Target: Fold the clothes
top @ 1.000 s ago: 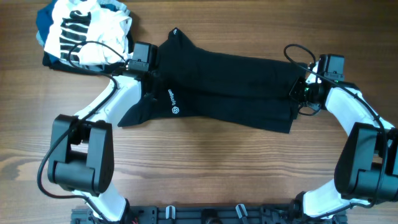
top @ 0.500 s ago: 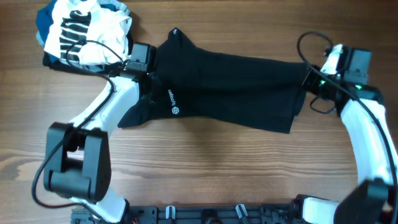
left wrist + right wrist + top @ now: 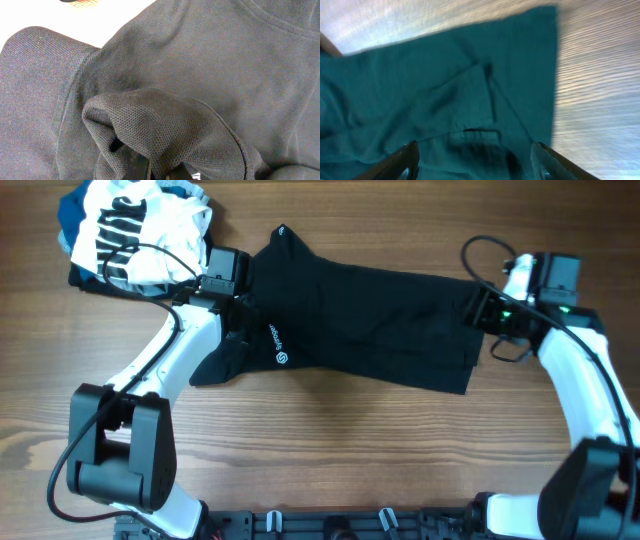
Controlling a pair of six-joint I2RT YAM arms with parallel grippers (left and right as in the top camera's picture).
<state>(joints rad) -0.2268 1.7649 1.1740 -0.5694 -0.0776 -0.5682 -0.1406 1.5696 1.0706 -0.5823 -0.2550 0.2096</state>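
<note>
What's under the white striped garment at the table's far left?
Blue folded clothing shows at the edges under the white striped garment, resting on the table. Its covered middle cannot be seen.

The black garment [image 3: 370, 320] lies partly folded across the far middle of the wooden desk [image 3: 330, 450], its length running left to right and slanting nearer toward the right. Its surface is softly wrinkled. A small white logo [image 3: 283, 358] and white lettering [image 3: 275, 335] sit near its left end, where a fold of knit fabric bunches into a raised ridge. The right end shows stacked layers with straight edges.
</note>
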